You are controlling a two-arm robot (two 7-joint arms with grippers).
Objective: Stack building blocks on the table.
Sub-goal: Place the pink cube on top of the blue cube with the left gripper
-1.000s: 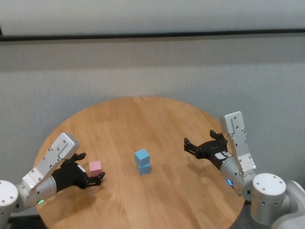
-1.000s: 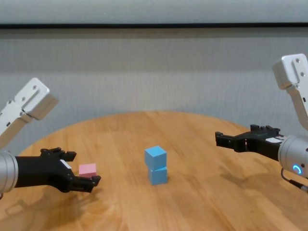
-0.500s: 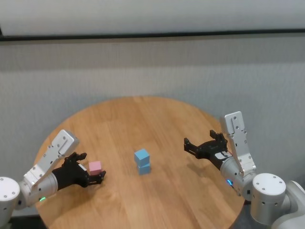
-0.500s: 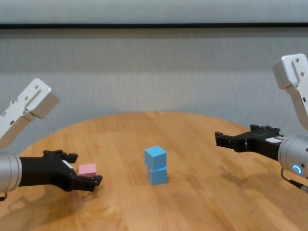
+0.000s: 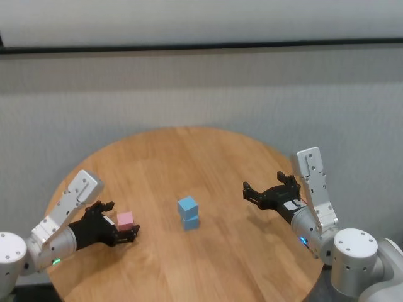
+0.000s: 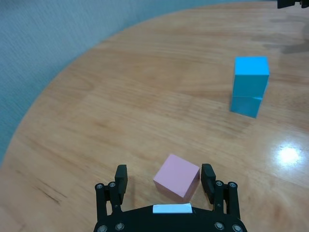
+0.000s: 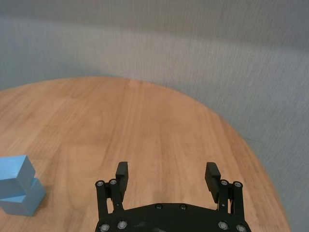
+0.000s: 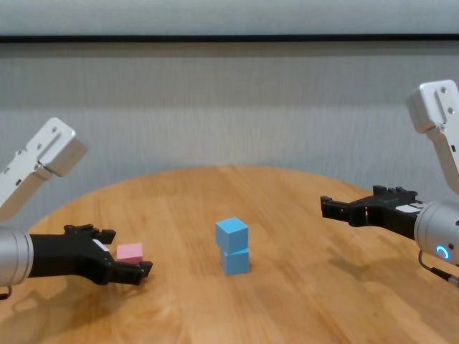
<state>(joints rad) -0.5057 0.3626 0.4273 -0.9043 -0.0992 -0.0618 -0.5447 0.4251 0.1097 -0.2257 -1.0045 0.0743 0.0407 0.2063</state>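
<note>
Two light blue blocks (image 5: 187,212) stand stacked one on the other near the middle of the round wooden table (image 5: 208,157); they also show in the chest view (image 8: 233,246) and the left wrist view (image 6: 249,86). The pink block (image 5: 126,219) lies on the table at the left, between the open fingers of my left gripper (image 5: 121,224). The left wrist view shows the pink block (image 6: 176,176) between the two fingertips (image 6: 120,172), with a clear gap only on the left side. My right gripper (image 5: 269,189) is open and empty, held above the table's right side.
A grey wall runs behind the table. The table's round edge (image 6: 29,111) is close to the left gripper. Bare wood lies between the blue stack (image 7: 17,191) and the right gripper (image 7: 166,174).
My left gripper has lowered slightly around the pink block and its arm has shifted a little. The blue stack and the right arm have not moved.
</note>
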